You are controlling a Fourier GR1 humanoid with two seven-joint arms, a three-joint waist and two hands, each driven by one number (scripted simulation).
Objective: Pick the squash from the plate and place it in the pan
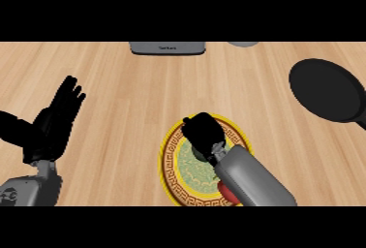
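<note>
The plate (169, 160), green in the middle with a yellow and red patterned rim, lies at the lower centre of the counter. My right hand (204, 133) hangs over the plate's upper half, its forearm crossing the plate from the lower right. A small red shape (226, 190) shows at the plate's lower right rim, mostly hidden under that forearm; whether it is the squash I cannot tell. The black pan (327, 94) sits at the right edge, apart from the plate. My left hand (53, 121) rests open at the left, fingers up.
A grey box-like appliance (168, 47) stands at the counter's far edge, centre. A grey round object (244, 43) peeks in beside it at the top. Bare wooden counter (243, 87) stretches between the plate and the pan.
</note>
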